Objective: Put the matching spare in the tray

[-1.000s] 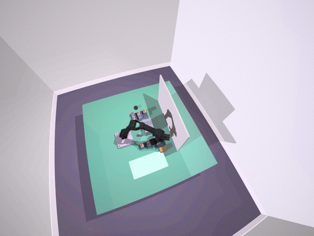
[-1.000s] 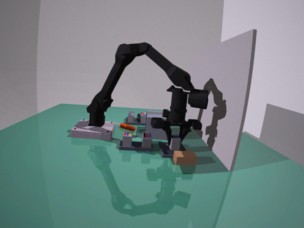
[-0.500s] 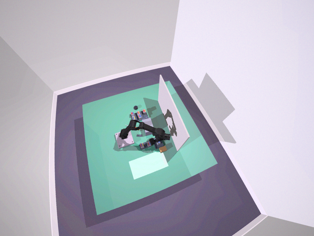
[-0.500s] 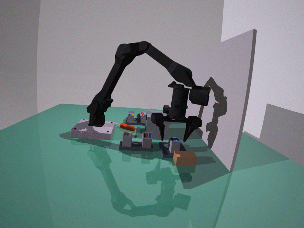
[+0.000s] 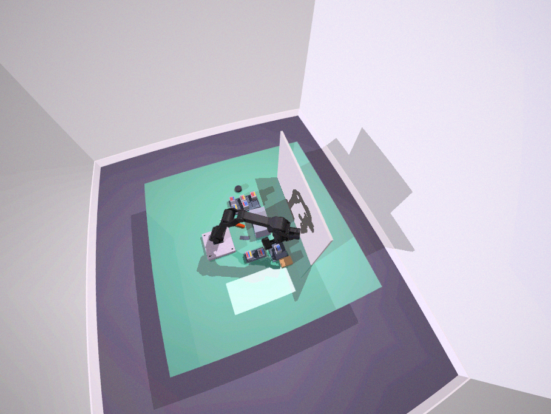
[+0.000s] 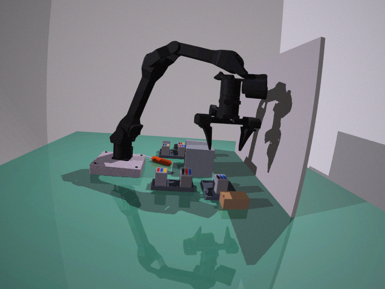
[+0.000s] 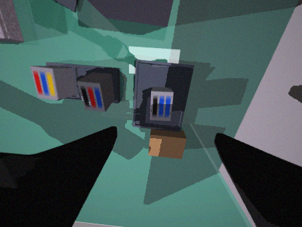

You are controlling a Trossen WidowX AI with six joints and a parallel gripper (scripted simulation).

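A grey spare with one black and two blue stripes on top stands upright in the dark tray, toward the end by the orange-brown block. My gripper is open and empty, above the spare and not touching it. Beside the tray, a dark rack holds a spare with red, blue and yellow stripes and one with black, red and blue stripes. I cannot make out the mounted unit's back or its code.
The orange-brown block lies at the tray's end. A large grey box stands behind. A tall pale panel rises beside the arm. Further back are several striped units and an orange-handled screwdriver.
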